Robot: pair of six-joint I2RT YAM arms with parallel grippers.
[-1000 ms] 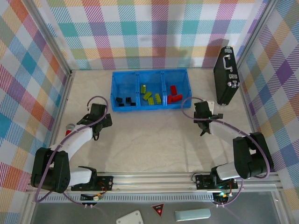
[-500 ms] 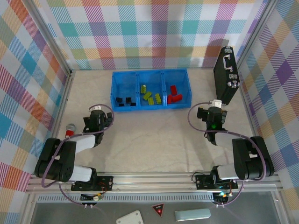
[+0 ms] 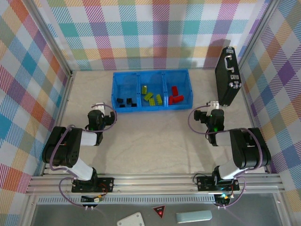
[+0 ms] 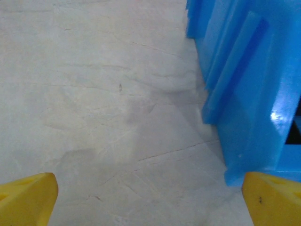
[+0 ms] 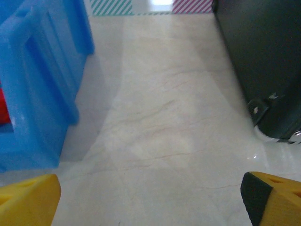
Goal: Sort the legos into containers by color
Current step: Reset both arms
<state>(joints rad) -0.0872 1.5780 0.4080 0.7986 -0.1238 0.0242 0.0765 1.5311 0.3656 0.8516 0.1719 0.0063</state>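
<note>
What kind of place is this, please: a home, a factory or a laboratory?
Most likely a robot laboratory test cell. The left arm and right arm are mounted on a metal rail, checked panels enclose the table, and a blue tray holds bricks sorted by color.

Blue tray [image 3: 155,108] holds black legos [image 3: 125,102], green legos [image 3: 150,96], red legos [image 3: 176,94], separately.

Two arms, left arm [image 3: 70,143] and right arm [image 3: 244,150]: black joint housings, white links, and a purple cable [image 3: 189,121] looped at each wrist. Fingers [image 4: 28,197] are yellow and wedge-shaped. The right arm's wrist carries a green light [image 3: 215,127].
</note>
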